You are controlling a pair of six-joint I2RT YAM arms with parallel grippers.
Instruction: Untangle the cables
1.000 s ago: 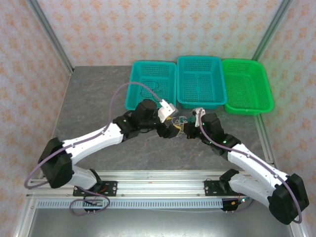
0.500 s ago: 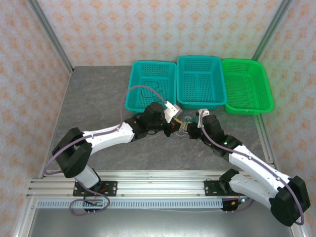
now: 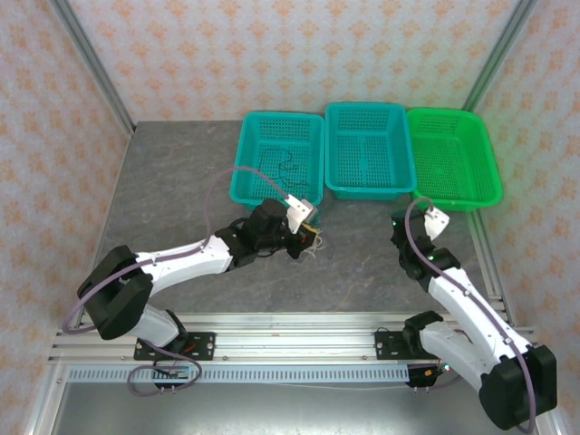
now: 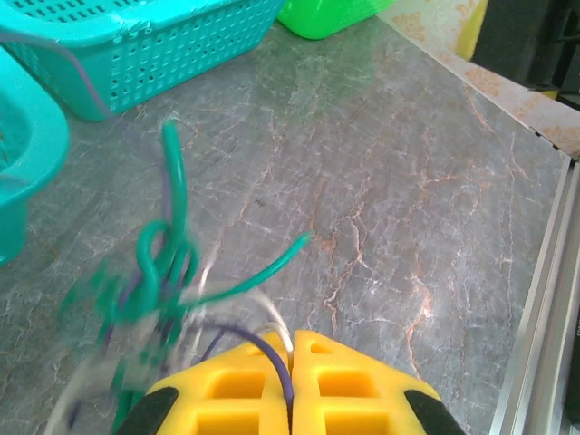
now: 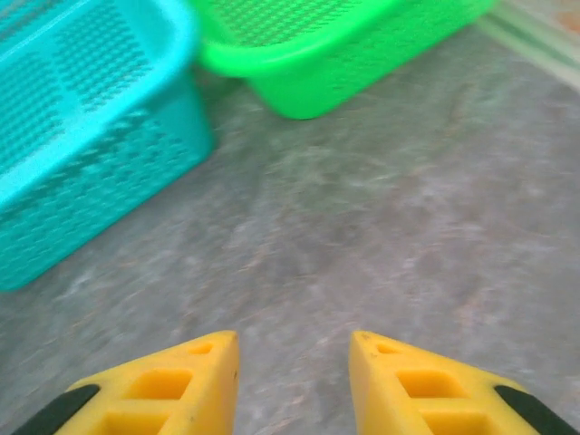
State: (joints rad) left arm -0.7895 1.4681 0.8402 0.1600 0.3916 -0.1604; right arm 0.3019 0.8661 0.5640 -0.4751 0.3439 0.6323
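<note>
The cables (image 4: 163, 272) are a small clump of green, whitish and purple wires, blurred in the left wrist view. They hang just above the grey table in front of my left gripper (image 4: 292, 349), which is shut on a purple and a whitish strand. From above, the clump (image 3: 314, 245) sits at the left gripper (image 3: 308, 237), just in front of the left teal basket. One thin black cable (image 3: 283, 163) lies inside that basket. My right gripper (image 5: 294, 349) is open over bare table with nothing between its fingers, and it stands off to the right (image 3: 399, 227).
Three baskets line the back of the table: a teal one (image 3: 243, 177), a middle teal one (image 3: 367, 192) and a green one (image 3: 453, 204). A metal rail (image 4: 553, 299) borders the table on the right of the left wrist view.
The left gripper shut on the clump and lowered it. The right gripper opened, let go and swung away to the right.
</note>
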